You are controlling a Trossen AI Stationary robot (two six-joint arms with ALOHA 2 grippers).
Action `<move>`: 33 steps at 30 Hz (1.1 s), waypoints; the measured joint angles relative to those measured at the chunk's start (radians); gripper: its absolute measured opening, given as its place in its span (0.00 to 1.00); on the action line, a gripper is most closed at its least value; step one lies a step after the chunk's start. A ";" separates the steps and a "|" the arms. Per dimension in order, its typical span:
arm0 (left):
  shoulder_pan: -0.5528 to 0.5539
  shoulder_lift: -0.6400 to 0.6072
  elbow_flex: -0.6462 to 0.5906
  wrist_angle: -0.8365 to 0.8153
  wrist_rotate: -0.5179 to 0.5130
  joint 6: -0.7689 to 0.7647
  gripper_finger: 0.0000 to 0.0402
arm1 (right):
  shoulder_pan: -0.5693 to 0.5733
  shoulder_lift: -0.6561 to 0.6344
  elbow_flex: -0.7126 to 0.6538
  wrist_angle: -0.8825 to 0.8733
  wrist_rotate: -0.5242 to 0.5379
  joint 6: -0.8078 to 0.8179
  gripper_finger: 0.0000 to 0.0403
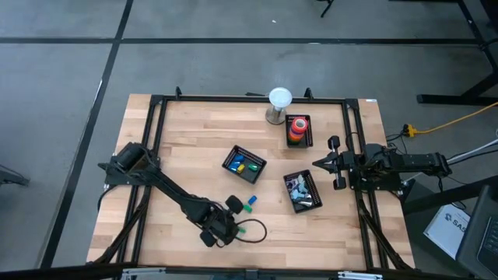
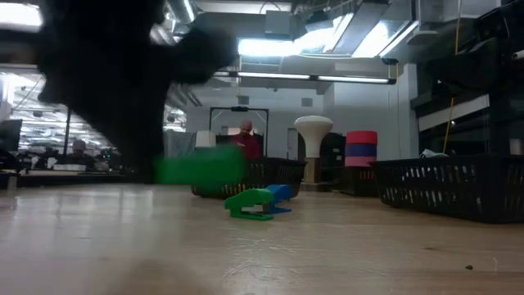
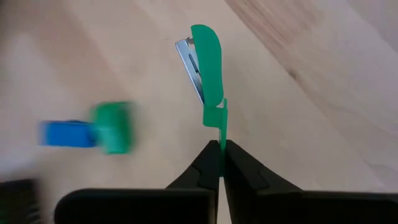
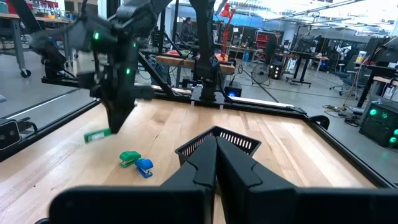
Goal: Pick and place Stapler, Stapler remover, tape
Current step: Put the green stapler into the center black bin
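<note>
My left gripper [image 1: 232, 229] is near the table's front edge, shut on a green stapler [image 3: 208, 68] with a metal strip along one side. The stapler also shows as a green blur [image 2: 201, 168] in the low view and below the dark arm [image 4: 97, 135] in the right wrist view. A small green item [image 2: 250, 203] and a blue one [image 2: 280, 193] lie side by side on the table close by. Red and orange tape rolls [image 1: 297, 127] sit stacked in a far basket. My right gripper [image 1: 319, 163] waits shut at the table's right side. My left gripper pinches a thin green tab at the stapler's end [image 3: 221, 121] between its two fingertips. The fingers slant down from above and lie in line with the stapler's length. The stapler juts out beyond the fingertips and hangs just clear of the table.
A black basket [image 1: 243, 164] with blue, green and yellow items stands mid-table, and another [image 1: 302, 190] to its right. A white round-topped stand [image 1: 279, 99] is at the far edge. A black cable loop [image 1: 255, 231] lies beside my left gripper. People sit in the room beyond.
</note>
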 joint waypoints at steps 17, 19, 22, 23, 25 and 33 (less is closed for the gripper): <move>0.048 -0.262 0.002 -0.004 -0.266 -0.131 0.01 | 0.000 0.000 0.000 0.000 0.000 0.000 0.04; 0.048 -0.281 0.002 -0.003 -0.301 -0.135 0.01 | 0.000 0.000 0.000 0.000 0.000 0.000 0.04; 0.049 -0.296 0.003 -0.003 -0.362 -0.139 0.01 | 0.000 0.000 0.000 0.000 0.000 0.000 0.04; 0.052 -0.298 0.003 -0.002 -0.378 -0.139 0.01 | 0.000 0.000 0.000 0.000 0.000 0.000 0.04; 0.062 -0.298 0.003 0.000 -0.403 -0.139 0.01 | 0.000 0.000 0.000 0.000 0.000 0.000 0.04; 0.164 -0.298 0.003 0.051 -0.411 -0.162 0.01 | 0.000 0.000 0.000 0.000 0.000 0.000 0.04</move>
